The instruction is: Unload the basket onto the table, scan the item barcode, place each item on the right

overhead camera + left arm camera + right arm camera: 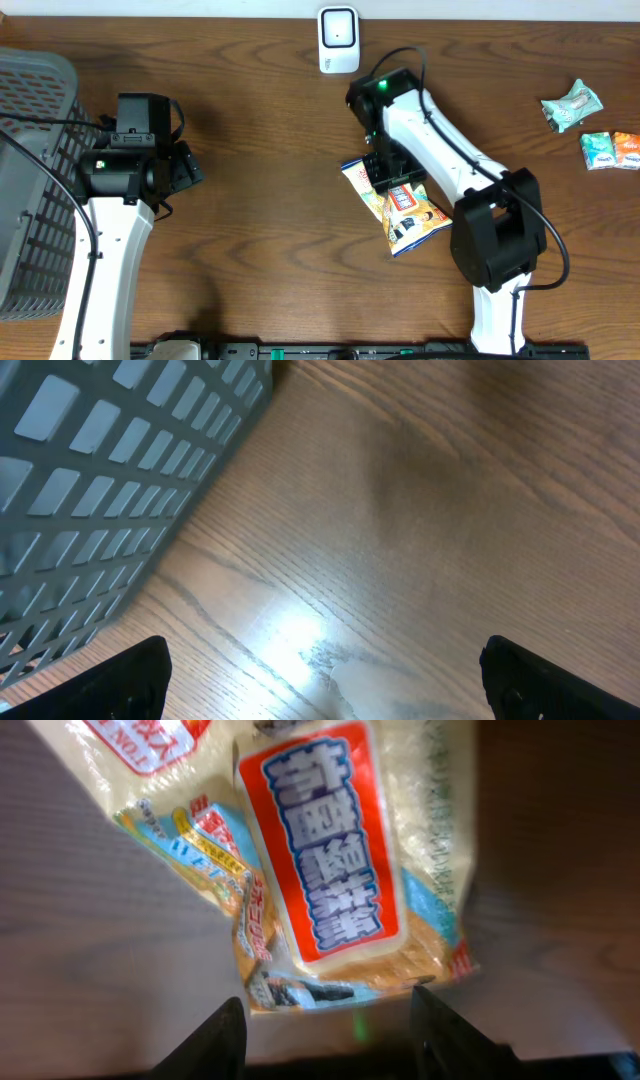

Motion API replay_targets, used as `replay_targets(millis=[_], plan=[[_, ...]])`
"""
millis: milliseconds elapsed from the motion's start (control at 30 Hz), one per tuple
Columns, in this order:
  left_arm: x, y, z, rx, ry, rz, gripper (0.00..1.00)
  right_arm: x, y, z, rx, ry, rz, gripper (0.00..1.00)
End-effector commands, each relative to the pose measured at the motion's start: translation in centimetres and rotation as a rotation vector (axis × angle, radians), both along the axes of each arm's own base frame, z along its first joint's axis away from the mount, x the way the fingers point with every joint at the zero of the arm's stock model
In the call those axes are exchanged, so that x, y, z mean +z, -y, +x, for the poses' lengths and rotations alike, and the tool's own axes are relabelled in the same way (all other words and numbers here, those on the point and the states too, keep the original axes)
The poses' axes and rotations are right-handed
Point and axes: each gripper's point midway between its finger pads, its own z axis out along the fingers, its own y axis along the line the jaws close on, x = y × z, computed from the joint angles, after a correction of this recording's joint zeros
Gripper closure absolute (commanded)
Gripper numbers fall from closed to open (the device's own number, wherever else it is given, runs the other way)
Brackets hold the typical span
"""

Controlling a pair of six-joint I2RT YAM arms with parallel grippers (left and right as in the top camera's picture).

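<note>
Wooden worktop (pixel 280 130) seen from overhead: grey basket (pixel 30 180) at left, white scanner (pixel 338 40) at the far edge, creased snack bag (pixel 412 218) lying at centre.

Left wrist: left fingers (pixel 130 680) spread wide, empty.

Right wrist: right fingers (pixel 228 1035) parted, released, over the snack bag's end. Its red panel (pixel 325 850) carries bold blue-and-white East Asian characters.

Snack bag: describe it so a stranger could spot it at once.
On the table, find the right arm near the middle. The snack bag lies under its fingers: large and yellow with a red label, unlike the small teal and orange packets at the right edge.
</note>
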Motion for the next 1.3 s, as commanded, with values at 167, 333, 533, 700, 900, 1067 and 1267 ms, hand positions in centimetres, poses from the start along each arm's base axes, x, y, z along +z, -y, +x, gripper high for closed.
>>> replay_targets(millis=[167,333,533,700,900,1067,1267], plan=[[0.1,-0.4,-0.1,0.004,-0.004,0.022,0.02,-6.6,2.3,-3.4,0.004,-0.065,-0.067,0.46],[0.1,-0.4,-0.1,0.004,-0.004,0.022,0.02,-8.1,1.5,-3.5,-0.015,-0.055,-0.011,0.49],[0.1,-0.4,-0.1,0.004,-0.004,0.022,0.02,-5.1,0.3,-1.2,-0.015,-0.009,0.014,0.43],[0.1,-0.4,-0.1,0.004,-0.004,0.022,0.02,-0.4,-1.2,0.8,0.004,0.045,0.03,0.21],[0.1,-0.4,-0.1,0.004,-0.004,0.022,0.02,-0.3,-3.6,0.6,0.058,0.09,0.035,0.01],[0.1,-0.4,-0.1,0.004,-0.004,0.022,0.02,-0.9,-3.3,1.4,0.058,0.268,-0.156,0.01],[0.1,-0.4,-0.1,0.004,-0.004,0.022,0.02,-2.6,-3.3,1.8,0.06,0.446,-0.284,0.01]])
